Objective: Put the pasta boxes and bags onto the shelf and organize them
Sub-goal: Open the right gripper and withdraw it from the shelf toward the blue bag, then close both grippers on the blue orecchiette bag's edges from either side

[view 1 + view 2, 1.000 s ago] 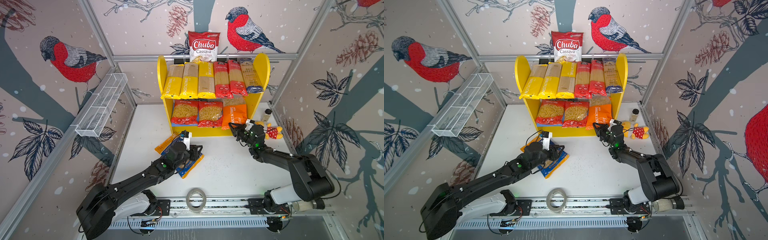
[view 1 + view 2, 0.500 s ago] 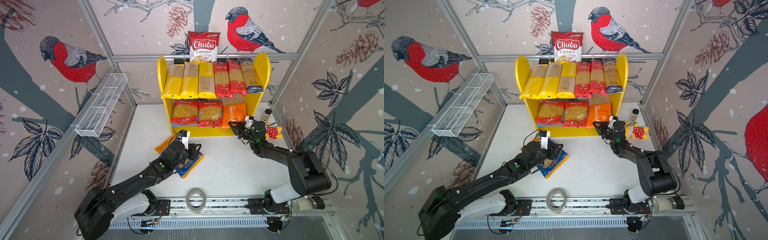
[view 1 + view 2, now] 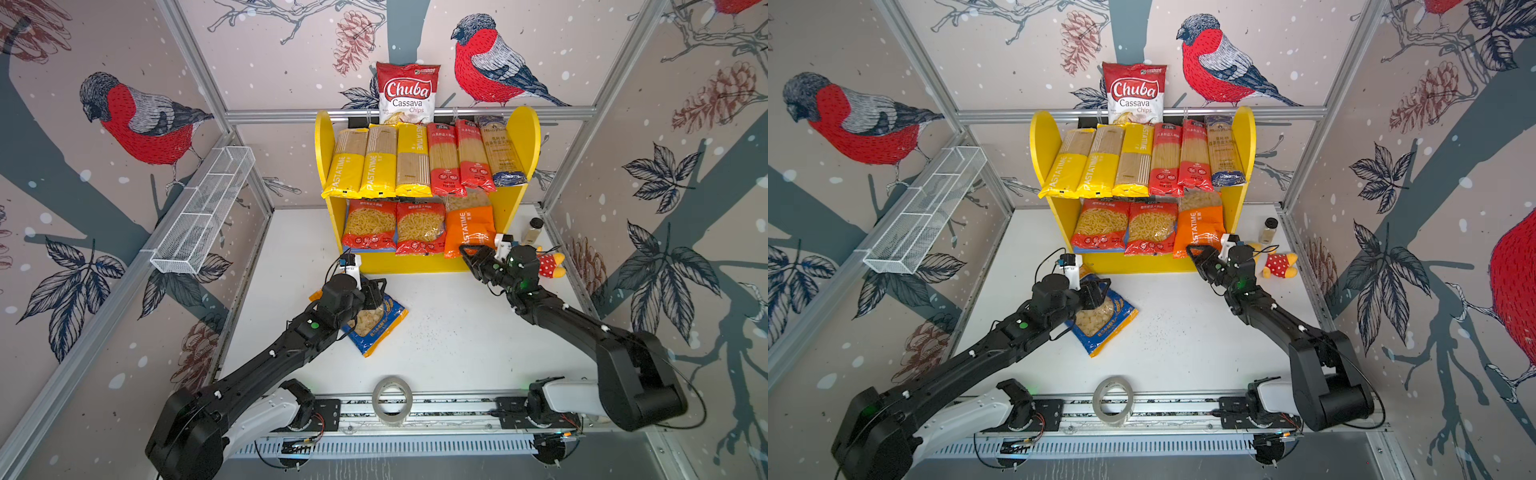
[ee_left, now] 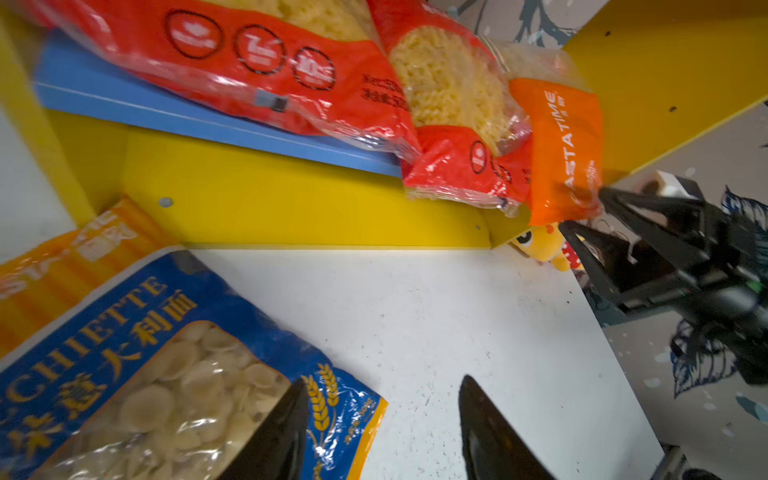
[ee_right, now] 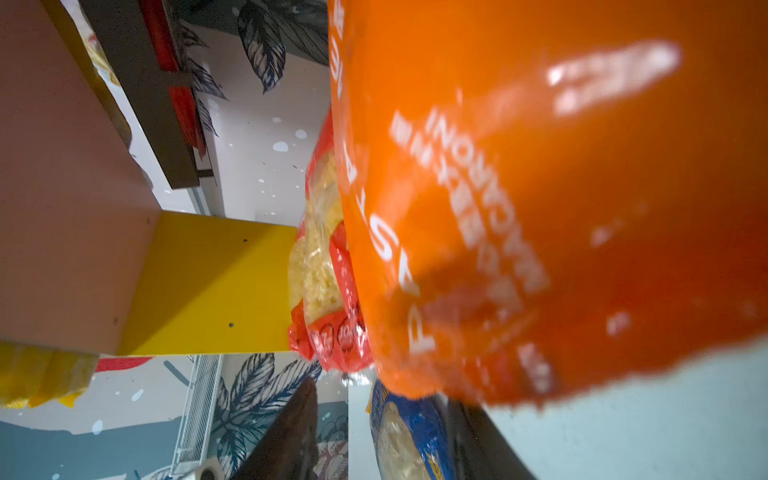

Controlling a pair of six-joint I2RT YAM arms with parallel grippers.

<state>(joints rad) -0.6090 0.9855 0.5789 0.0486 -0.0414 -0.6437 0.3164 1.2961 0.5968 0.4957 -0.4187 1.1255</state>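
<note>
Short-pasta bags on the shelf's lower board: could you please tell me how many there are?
3. The left red bag and the middle red bag sit side by side; the orange bag is at the right end. Any behind them would be hidden.

On the desk point(image 3: 457, 332) we see only part of the blue bag point(image 3: 376, 328) with orange ends; the left arm point(image 3: 291, 340) covers the rest. The right arm point(image 3: 552, 307) hides part of the plush toy point(image 3: 550, 264). In the right wrist view the shelved orange bag point(image 5: 561, 187) is blurred and cut off by the edges.
</note>
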